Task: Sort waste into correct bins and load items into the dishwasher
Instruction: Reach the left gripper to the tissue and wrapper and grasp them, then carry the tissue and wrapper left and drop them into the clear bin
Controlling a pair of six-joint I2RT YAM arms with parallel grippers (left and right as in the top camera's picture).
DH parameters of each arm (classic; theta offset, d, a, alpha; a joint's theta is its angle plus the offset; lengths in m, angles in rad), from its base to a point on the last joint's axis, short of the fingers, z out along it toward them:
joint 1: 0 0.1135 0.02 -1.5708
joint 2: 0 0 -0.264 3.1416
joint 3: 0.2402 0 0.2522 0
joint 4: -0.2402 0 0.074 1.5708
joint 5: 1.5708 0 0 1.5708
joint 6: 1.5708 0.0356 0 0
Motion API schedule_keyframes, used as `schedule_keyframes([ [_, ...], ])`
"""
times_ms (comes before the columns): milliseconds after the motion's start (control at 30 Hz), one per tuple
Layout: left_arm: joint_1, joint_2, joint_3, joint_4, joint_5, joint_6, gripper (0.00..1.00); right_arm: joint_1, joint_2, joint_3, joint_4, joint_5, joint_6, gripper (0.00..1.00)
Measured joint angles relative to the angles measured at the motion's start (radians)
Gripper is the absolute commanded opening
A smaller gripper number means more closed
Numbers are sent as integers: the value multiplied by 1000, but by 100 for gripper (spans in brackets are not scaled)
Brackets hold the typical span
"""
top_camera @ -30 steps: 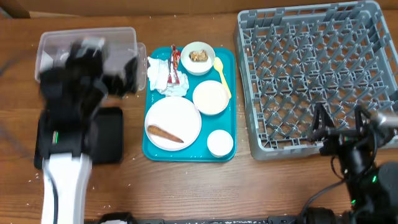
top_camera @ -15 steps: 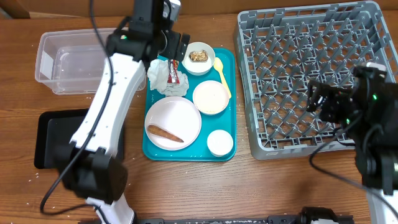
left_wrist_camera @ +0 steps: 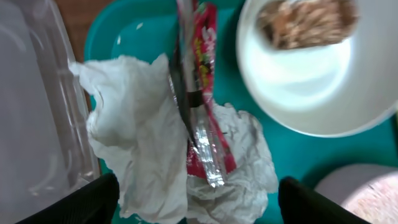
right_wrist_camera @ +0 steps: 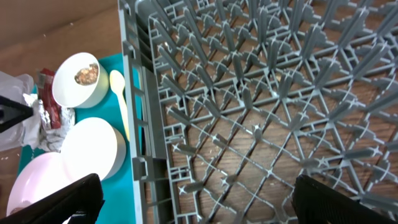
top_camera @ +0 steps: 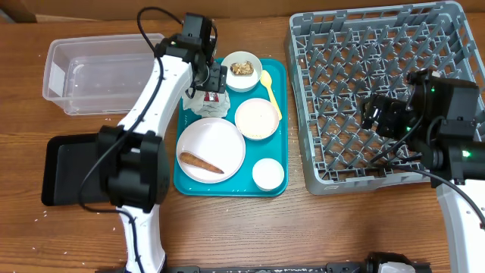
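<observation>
Here, nearest your side of the table, the black tray (top_camera: 57,171) lies at the left, with the left arm crossing above its right part. On the teal serving tray (top_camera: 280,149) the small cup (top_camera: 268,174) sits at the near right corner. Beside it the plate (top_camera: 220,140) carries one brown food piece (top_camera: 201,162). Further in is the bowl of white grains (top_camera: 257,118), with the yellow spoon (top_camera: 270,91) just to its right along the tray's edge.

Your right gripper (right_wrist_camera: 196,199) hangs over the dish rack (top_camera: 356,45). Its jaws stand wide apart with nothing between them, only the rack's pegs below.

Beyond the plate, your left gripper (left_wrist_camera: 198,199) hovers over the crumpled napkin (left_wrist_camera: 134,155) and the red-and-white wrapper (left_wrist_camera: 204,81) that lies across it. Its fingers (left_wrist_camera: 81,202) are spread wide, one to each side of the pile, and grip nothing. Whether they touch the paper, I cannot tell. Just past the pile stands the bowl of brown food (left_wrist_camera: 311,74).

At the far left, off the serving tray, the clear tub (top_camera: 98,72) sits beside the napkin.
</observation>
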Motion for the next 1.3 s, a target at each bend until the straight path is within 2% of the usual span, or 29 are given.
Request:
schedule_keyframes([
  [333,3,100,0,50,-18,-61,88,0,2,0,-10,0,1,100],
  [400,3,112,0,62,-18,-61,87,0,2,0,-10,0,0,100],
  [467,3,130,1,68,-18,-61,81,0,2,0,-11,0,0,100],
  [667,3,169,3,64,-21,-66,38,0,2,0,-16,0,0,100],
  [733,3,170,4,63,-21,-71,11,0,2,0,-15,0,0,100],
  [767,3,170,4,63,-22,-73,4,0,2,0,-16,0,0,100],
  [967,3,170,10,44,-20,-80,4,0,2,0,-18,0,0,100],
  [1067,3,171,52,-37,-6,-80,4,0,2,0,-18,0,0,100],
  [1300,4,169,373,-229,6,-80,4,0,2,0,-18,0,0,100],
])
